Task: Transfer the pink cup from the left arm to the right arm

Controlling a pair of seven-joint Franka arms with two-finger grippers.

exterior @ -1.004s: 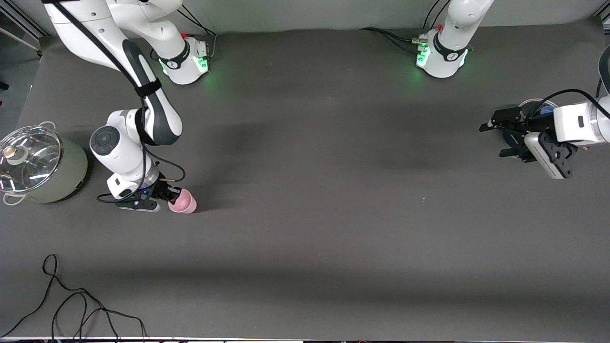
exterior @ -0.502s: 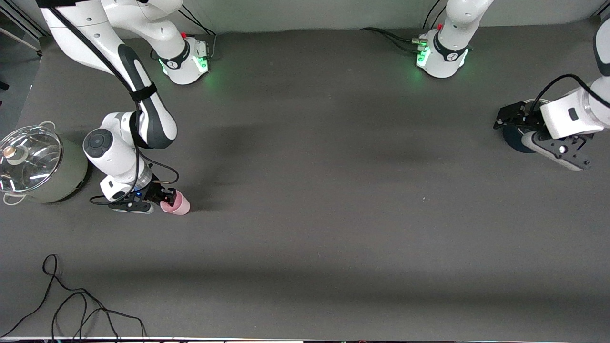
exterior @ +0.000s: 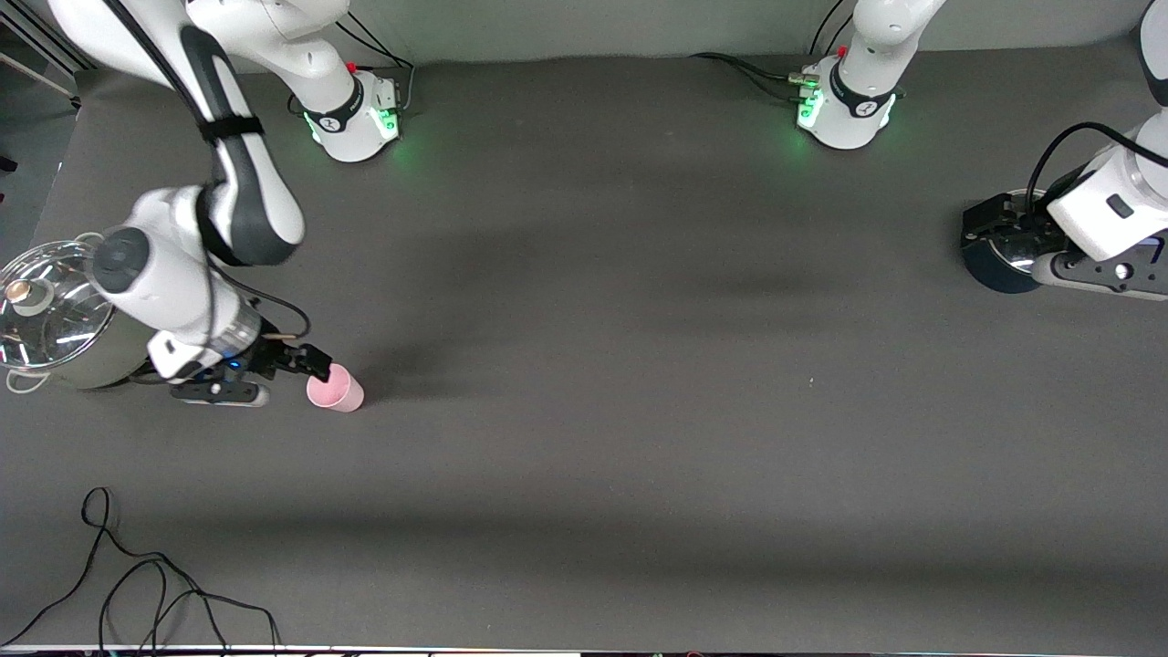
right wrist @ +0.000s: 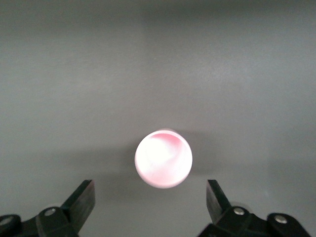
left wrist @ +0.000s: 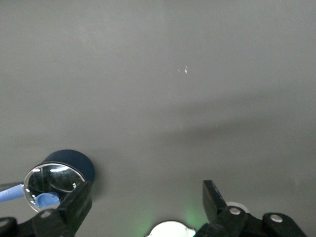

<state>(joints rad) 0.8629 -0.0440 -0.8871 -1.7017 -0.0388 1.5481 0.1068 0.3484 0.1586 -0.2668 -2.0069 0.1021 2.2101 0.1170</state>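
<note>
Change since a second ago: the right claw (exterior: 306,363) was clamped on the pink cup (exterior: 335,391); its fingers have now parted and drawn upward, and the cup stands free.
Pink cup: upright on the bench (exterior: 602,365), toward the right arm's end, rim up; in the right wrist view the cup (right wrist: 163,159) sits apart from both fingers (right wrist: 81,200), touched by neither.
Right claw: open, well above the bench, over the cup and clear of it, holding nothing.
Left claw: open and empty (left wrist: 145,205), over the dark blue pot (exterior: 999,266) at the left arm's end; it has swung farther toward that end of the bench over the last second.
Pots: the grey-green pot carries a glass lid (exterior: 50,301); the dark blue pot (left wrist: 69,165) also has a glass lid, with something blue showing under it.
Surface: dark grey matte cover, streaked with soft shadows.
Room: a black cable (exterior: 137,584) lies looped near the front camera's edge; both arm bases (exterior: 844,109) glow green.
</note>
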